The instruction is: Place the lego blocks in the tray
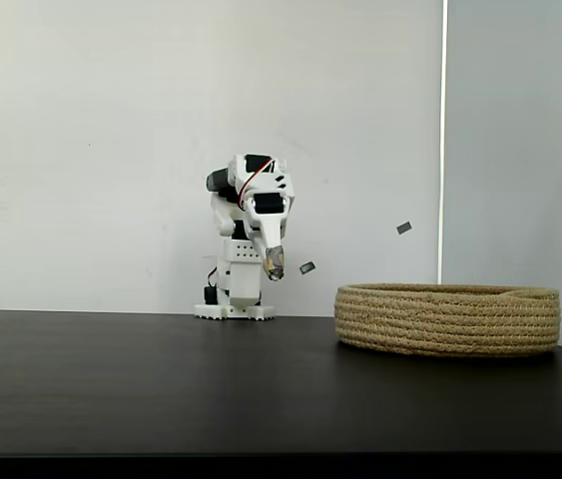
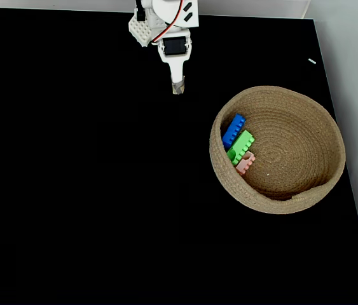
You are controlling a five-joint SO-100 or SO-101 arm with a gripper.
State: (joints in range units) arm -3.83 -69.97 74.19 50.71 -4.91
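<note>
— nearest the side camera, what lies there?
— bare black table (image 1: 161, 389), its front edge running along the bottom of that fixed view. nothing rests on the near part.

— and the arm?
— arm (image 1: 249, 249) is folded up at the table's far edge, base against the white wall (image 1: 91, 150). from the side, the upper links are bunched above the base and the gripper (image 1: 275, 265) hangs tip-down, clear of the tabletop. from above, the gripper (image 2: 178, 88) points away from the far edge toward the table's middle. its fingers look pressed together with nothing between them.

— where's the tray?
— tray (image 2: 312, 190) sits near the right edge in the view from above, well apart from the gripper. in the side view the tray (image 1: 448, 319) stands at the right, its ribbed wall hiding what is inside.

— the blocks?
— all three are in the tray, along its left inner wall in the view from above: blue block (image 2: 233, 130) farthest back, green block (image 2: 240, 147) just beside it, pink block (image 2: 245, 163) nearest. they look to be touching in a row.

— anything else?
— two small dark marks (image 1: 403, 228) on the wall above the tray. nothing lies between gripper and tray.
</note>
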